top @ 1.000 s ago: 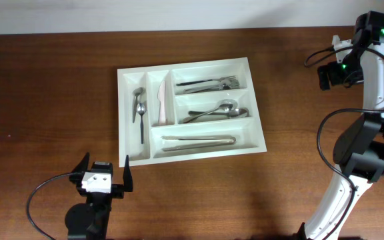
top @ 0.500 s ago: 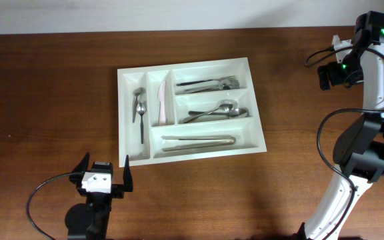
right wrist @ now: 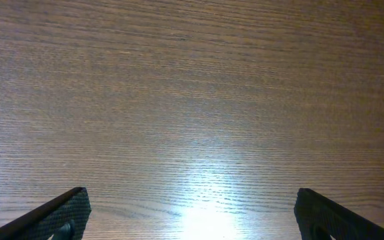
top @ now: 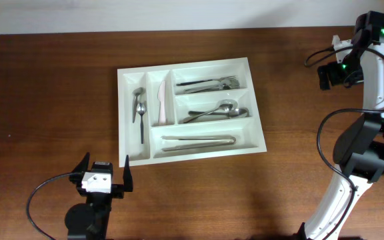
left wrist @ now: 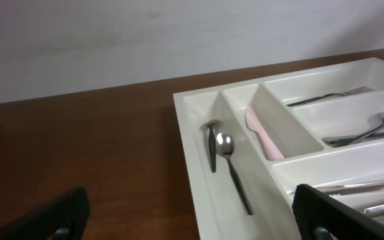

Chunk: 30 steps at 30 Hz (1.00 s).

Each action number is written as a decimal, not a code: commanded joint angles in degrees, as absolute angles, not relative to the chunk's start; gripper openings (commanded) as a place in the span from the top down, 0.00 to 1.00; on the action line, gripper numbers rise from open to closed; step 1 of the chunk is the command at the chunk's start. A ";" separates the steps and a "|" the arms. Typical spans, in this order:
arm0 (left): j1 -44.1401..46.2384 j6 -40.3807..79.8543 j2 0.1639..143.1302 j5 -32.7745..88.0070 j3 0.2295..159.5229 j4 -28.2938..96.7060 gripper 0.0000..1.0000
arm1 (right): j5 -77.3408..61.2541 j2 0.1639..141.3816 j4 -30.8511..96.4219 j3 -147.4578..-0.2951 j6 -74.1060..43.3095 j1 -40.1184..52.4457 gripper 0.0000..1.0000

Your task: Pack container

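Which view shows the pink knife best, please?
The overhead view: the knife lies whole in the tray's inner narrow compartment. The left wrist view shows it closer but slanted; the right wrist view shows only table.

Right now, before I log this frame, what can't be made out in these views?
- Left wrist: the container runs off the right edge, cutting off the large spoons and tongs.
- Overhead: the overlapping forks and large spoons are too small to count.
- Right wrist: the right gripper faces only table wood; the container is outside the frame.
- Overhead: the right gripper's fingers are too small and dark to read.
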<state>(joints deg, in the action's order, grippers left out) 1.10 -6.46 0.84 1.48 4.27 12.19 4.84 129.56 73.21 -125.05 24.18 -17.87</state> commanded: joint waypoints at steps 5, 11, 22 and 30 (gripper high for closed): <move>0.84 -7.38 0.30 1.72 3.62 11.94 0.01 | 4.58 127.85 73.08 -125.51 24.21 -17.98 0.01; 0.84 -7.38 0.30 1.69 3.62 11.94 0.01 | 4.73 126.17 73.12 -125.51 24.21 -17.98 0.01; 0.84 -7.38 0.30 1.72 3.62 11.94 0.01 | -4.86 108.09 64.27 -121.78 23.29 -17.32 0.01; 0.84 -7.38 0.30 1.72 3.62 11.94 0.01 | -6.28 81.43 42.81 -99.74 23.27 -12.82 0.01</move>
<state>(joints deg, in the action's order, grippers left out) 1.10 -6.46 0.84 1.45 4.27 12.16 -4.29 89.58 46.04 -107.79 23.92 -14.98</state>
